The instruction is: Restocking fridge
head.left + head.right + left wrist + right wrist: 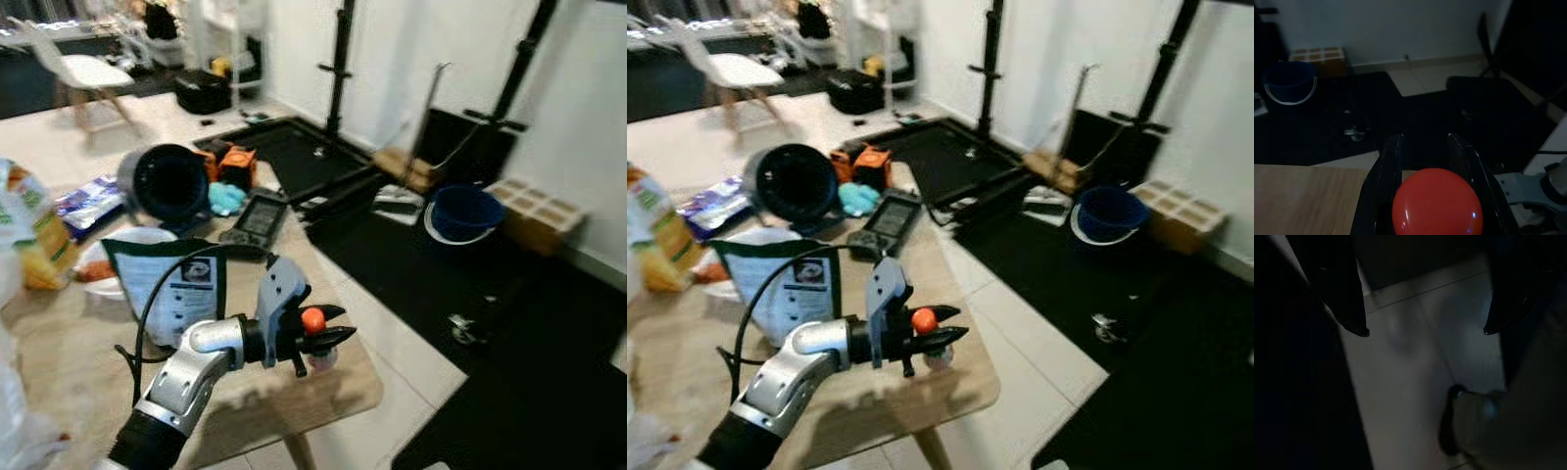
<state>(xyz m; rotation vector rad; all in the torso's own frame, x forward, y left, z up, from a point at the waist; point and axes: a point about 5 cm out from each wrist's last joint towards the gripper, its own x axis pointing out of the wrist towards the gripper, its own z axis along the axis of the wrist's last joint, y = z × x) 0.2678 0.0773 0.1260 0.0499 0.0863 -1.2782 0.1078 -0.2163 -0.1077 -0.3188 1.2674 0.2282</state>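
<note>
A small bottle with a round orange-red cap (313, 320) is held over the front right corner of the wooden table (343, 387). My left gripper (344, 324) reaches in from the left and is shut on that cap. In the left wrist view the cap (1437, 203) sits tight between the two black fingers (1382, 191). The bottle's pale body (322, 358) shows just under the gripper. The right wrist view is dark; there my right gripper (1425, 330) hangs open over pale floor tiles.
Behind the arm the table holds a green-and-white pouch (176, 286), a black cylinder lying on its side (167, 181), a black handheld device (257, 217), a plate (110, 264) and a snack bag (34, 230). Right of the table: black mats, stand poles and a blue bucket (465, 211).
</note>
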